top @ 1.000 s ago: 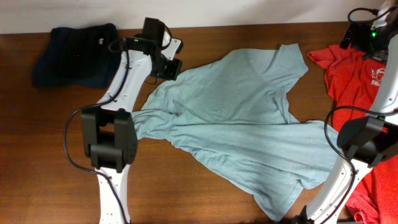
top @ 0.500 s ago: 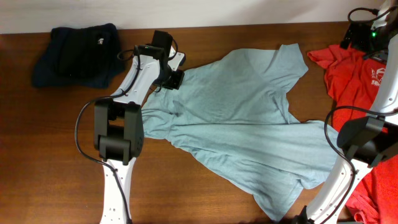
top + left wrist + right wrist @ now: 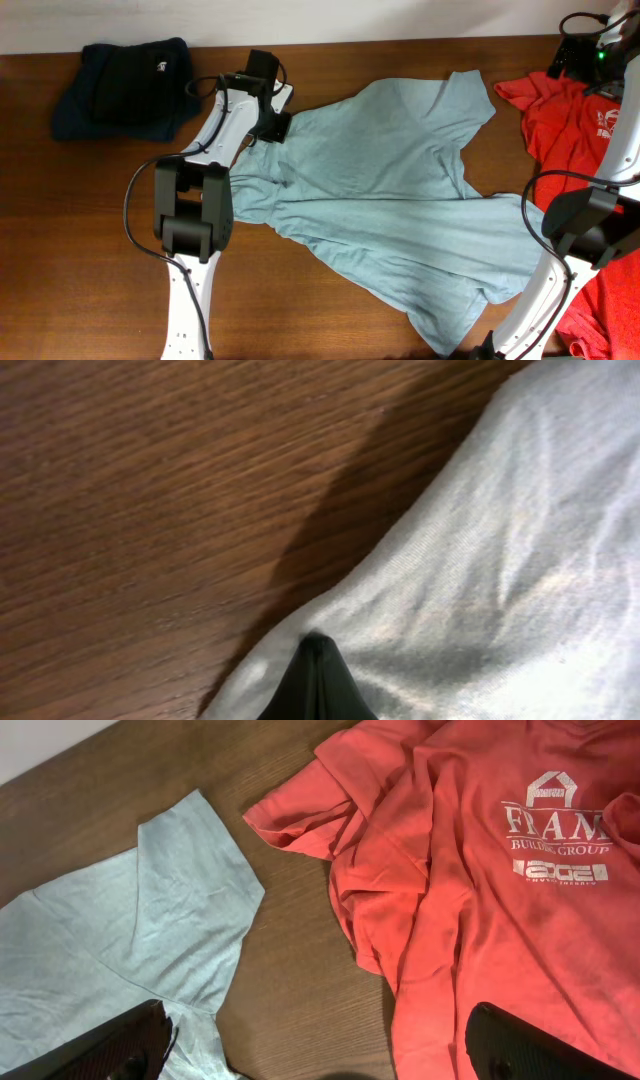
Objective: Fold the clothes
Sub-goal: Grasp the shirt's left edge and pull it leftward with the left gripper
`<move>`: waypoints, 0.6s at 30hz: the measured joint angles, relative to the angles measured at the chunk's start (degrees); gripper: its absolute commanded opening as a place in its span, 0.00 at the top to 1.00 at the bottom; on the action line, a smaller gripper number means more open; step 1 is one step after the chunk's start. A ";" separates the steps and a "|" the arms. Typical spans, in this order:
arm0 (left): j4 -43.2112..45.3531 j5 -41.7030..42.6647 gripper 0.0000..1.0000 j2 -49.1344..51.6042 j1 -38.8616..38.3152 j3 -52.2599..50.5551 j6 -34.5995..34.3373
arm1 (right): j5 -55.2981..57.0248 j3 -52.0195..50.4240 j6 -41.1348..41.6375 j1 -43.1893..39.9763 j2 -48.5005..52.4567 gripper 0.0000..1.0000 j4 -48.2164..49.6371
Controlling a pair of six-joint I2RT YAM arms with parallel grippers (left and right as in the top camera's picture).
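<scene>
A light blue T-shirt [image 3: 400, 190] lies spread and rumpled across the middle of the table. My left gripper [image 3: 275, 127] is at its back left corner. In the left wrist view the fingers [image 3: 315, 646] are shut, their tip pinched into the shirt's edge [image 3: 520, 560] right by the bare wood. My right gripper [image 3: 585, 48] is at the back right, above the table. In the right wrist view its fingers are wide open and empty [image 3: 315, 1025], over the gap between the blue shirt's sleeve [image 3: 120, 920] and a red shirt [image 3: 500, 870].
A dark navy garment [image 3: 125, 85] lies folded at the back left. The red printed shirt [image 3: 570, 110] lies crumpled at the right edge, with more red cloth [image 3: 600, 300] at the front right. The wooden table [image 3: 80, 250] shows at the front left.
My left gripper has come down onto the blue shirt's back left corner. The right arm has not moved.
</scene>
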 measured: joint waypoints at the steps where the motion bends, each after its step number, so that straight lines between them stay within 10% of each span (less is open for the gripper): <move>1: 0.00 -0.76 0.99 0.00 -0.13 0.00 -0.02 | 0.02 0.00 0.00 0.00 0.00 0.01 0.00; 18: -3.50 -15.69 0.99 0.17 5.60 0.11 -6.12 | 0.02 0.00 0.02 0.00 0.00 0.01 0.00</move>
